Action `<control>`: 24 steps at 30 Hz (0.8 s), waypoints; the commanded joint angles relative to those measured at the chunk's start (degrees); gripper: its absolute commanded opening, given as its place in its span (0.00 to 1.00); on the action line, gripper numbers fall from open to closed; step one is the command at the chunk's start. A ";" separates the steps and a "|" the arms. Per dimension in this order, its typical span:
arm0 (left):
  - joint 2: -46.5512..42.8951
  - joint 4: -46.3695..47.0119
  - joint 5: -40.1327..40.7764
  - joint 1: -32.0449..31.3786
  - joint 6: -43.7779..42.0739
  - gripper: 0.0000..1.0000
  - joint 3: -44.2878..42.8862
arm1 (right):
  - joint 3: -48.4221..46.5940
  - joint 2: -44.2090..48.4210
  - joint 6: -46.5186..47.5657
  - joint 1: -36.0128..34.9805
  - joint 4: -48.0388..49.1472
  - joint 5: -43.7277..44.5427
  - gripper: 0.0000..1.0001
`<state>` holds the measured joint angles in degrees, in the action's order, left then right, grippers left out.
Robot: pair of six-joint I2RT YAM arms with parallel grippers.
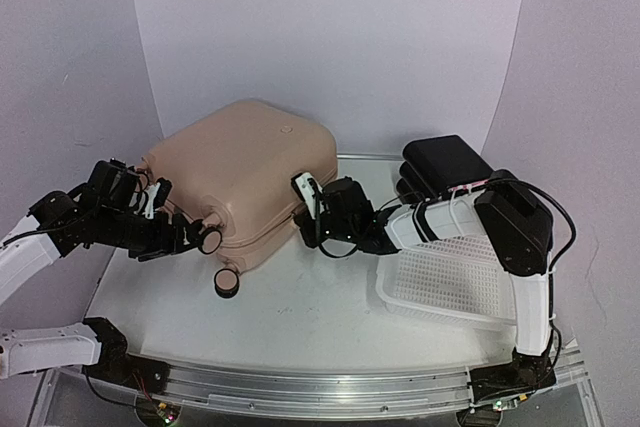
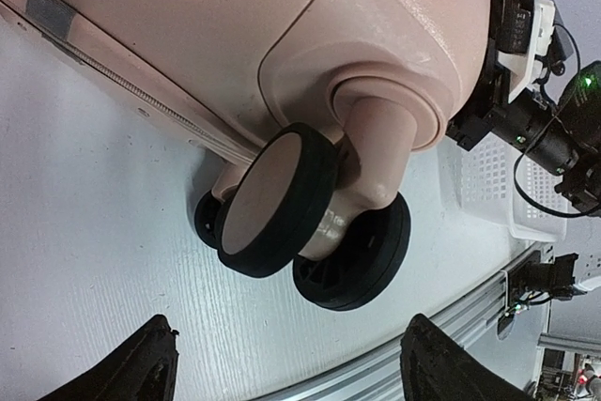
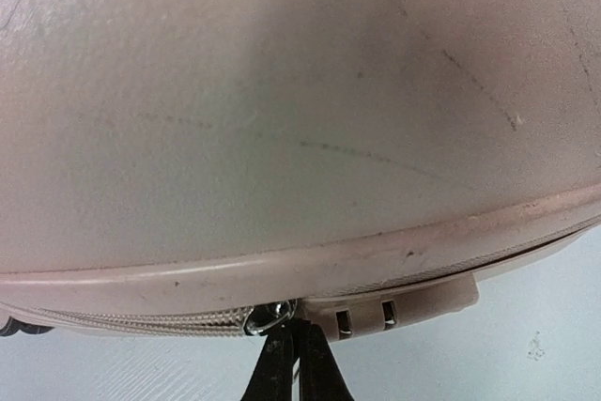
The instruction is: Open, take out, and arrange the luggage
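White surface point(image 1: 300, 317), pale curved backdrop point(image 1: 330, 37); luggage point(image 1: 245, 162) closed; left claw point(image 2: 286, 331) wide by wheels point(image 2: 282, 194), right claw point(image 3: 293, 349) pinched shut, probably on zipper pull point(image 3: 268, 316)

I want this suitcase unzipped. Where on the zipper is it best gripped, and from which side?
Grip the small metal zipper pull hanging off the seam of the luggage. It sits low on the side edge and sticks outward, so come in level with the table, straight at the seam, and pinch its flat tab. The right gripper is shut there now.
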<state>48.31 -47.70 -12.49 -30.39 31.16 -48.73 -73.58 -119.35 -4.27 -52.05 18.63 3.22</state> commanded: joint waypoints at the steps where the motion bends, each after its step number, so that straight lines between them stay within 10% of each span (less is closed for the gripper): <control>1: -1.07 2.49 -0.43 -0.12 1.42 0.85 -2.05 | 0.07 4.10 -1.19 0.72 3.60 -11.31 0.00; 8: 0.70 3.78 -1.35 -0.11 0.77 0.88 -3.70 | -0.06 7.11 -1.50 0.64 -6.71 -6.61 0.00; 14: 3.04 4.79 -4.59 -0.11 0.40 0.87 -4.13 | 0.65 7.40 -6.66 3.00 -6.08 -19.08 0.57; 24: 3.39 7.40 -4.19 -0.13 -0.90 0.87 -4.21 | -2.78 3.74 -18.75 11.14 -4.55 -35.07 0.69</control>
<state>51.11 -43.79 -16.93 -30.39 31.53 -49.93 -73.01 -115.70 -19.00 -42.02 11.86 -24.40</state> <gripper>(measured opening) 0.864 0.702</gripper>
